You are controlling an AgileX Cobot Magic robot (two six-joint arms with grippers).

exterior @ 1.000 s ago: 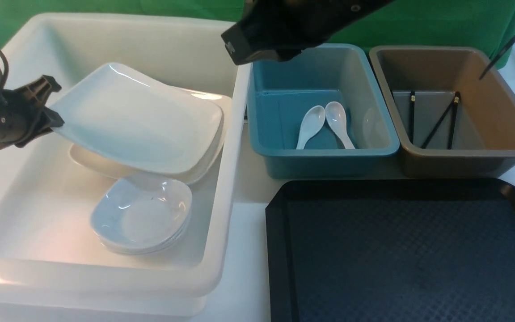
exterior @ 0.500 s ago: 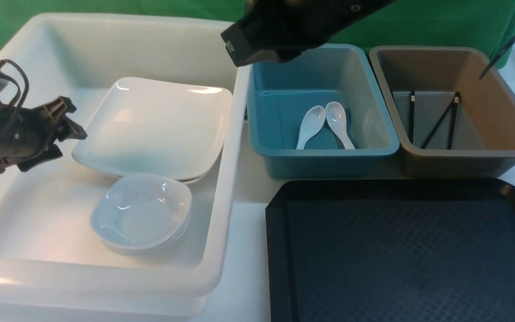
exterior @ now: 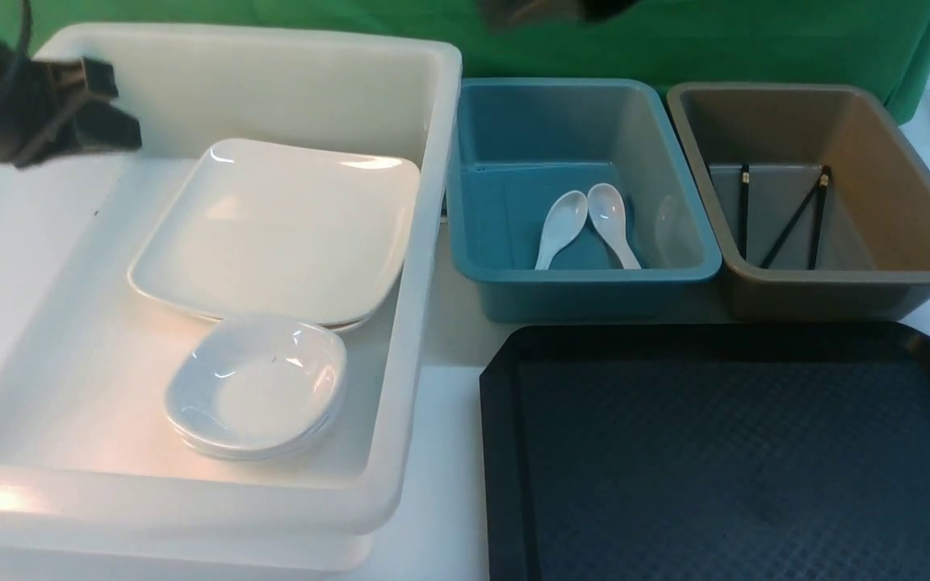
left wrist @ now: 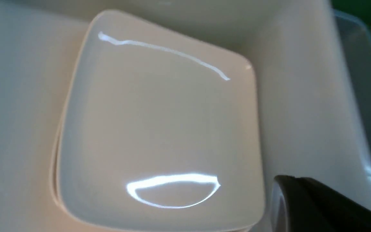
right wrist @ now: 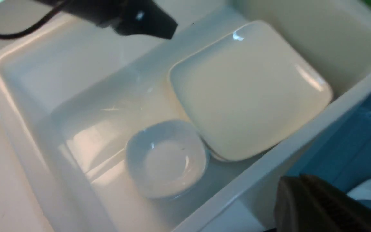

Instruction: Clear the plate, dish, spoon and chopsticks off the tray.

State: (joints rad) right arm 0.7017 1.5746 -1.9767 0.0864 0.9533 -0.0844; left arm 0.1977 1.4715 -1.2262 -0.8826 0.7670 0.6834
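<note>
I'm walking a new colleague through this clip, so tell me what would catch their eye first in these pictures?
First, the big white tub on the left, where the glossy square plate lies stacked on another, with small white dishes in front. Next, the black tray at the front right, bare, behind it a teal tub with two white spoons and a brown tub with black chopsticks. The left hand hangs shut above the white tub's far left corner.

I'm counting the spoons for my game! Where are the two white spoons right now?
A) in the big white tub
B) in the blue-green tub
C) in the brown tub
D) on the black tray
B: both spoons lie side by side on the floor of the blue-green tub, while the black tray holds nothing.
</note>
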